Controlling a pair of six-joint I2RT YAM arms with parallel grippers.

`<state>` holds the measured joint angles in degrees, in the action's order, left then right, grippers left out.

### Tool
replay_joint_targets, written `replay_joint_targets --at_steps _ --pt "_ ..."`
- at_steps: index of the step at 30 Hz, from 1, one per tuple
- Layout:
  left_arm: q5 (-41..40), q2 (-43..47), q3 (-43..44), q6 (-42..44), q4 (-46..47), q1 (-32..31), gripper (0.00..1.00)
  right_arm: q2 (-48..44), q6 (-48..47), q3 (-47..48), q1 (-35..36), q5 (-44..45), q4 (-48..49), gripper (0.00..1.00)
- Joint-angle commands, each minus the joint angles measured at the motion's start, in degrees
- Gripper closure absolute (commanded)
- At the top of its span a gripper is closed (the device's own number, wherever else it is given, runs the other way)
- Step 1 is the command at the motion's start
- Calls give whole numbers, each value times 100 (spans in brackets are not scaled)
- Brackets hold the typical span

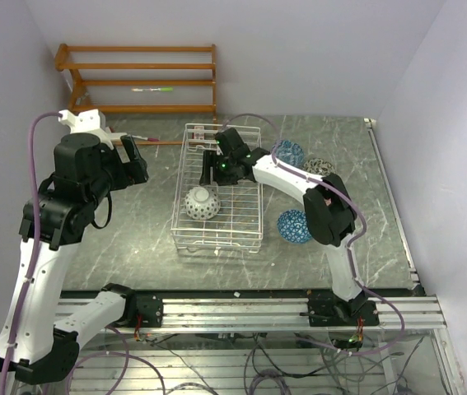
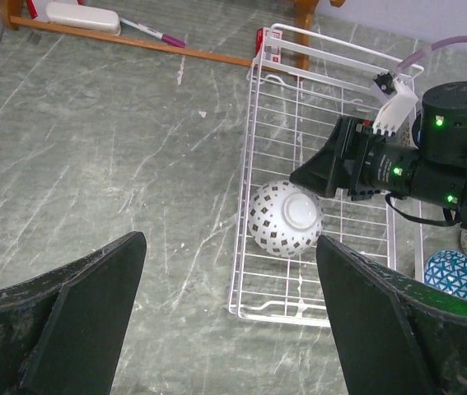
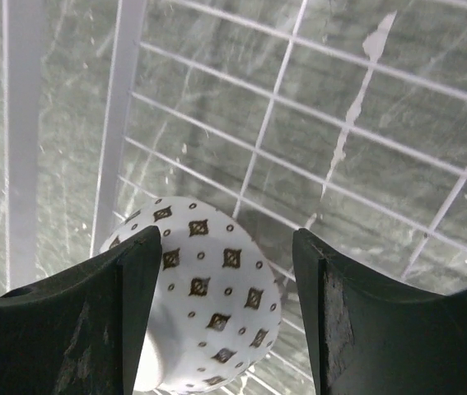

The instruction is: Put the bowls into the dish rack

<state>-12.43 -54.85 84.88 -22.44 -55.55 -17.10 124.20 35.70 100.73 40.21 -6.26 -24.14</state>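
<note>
While the right gripper (image 1: 211,171), jaws spread, hangs near the upturned white diamond-patterned ceramic bowl (image 1: 202,203), a careless swing could topple it.

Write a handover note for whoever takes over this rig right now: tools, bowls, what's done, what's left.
Left tool: open, empty, left of the dish rack.
Right tool: open, over the rack by the upturned bowl, not gripping it.
Done: that one bowl lies upside down in the rack.
Left: far blue bowl, grey patterned bowl and near blue bowl sit on the table right of the rack. Load them.
</note>
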Motion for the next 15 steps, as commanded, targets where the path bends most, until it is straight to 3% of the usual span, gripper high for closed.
replay_joint_targets --at_steps 1,15 --pt "19 103 31 32 79 -17 3 -342 -397 -442 163 -184 -204 36" --pt "10 216 -86 -108 90 -21 4 -801 -351 -1068 515 -599 184 36"
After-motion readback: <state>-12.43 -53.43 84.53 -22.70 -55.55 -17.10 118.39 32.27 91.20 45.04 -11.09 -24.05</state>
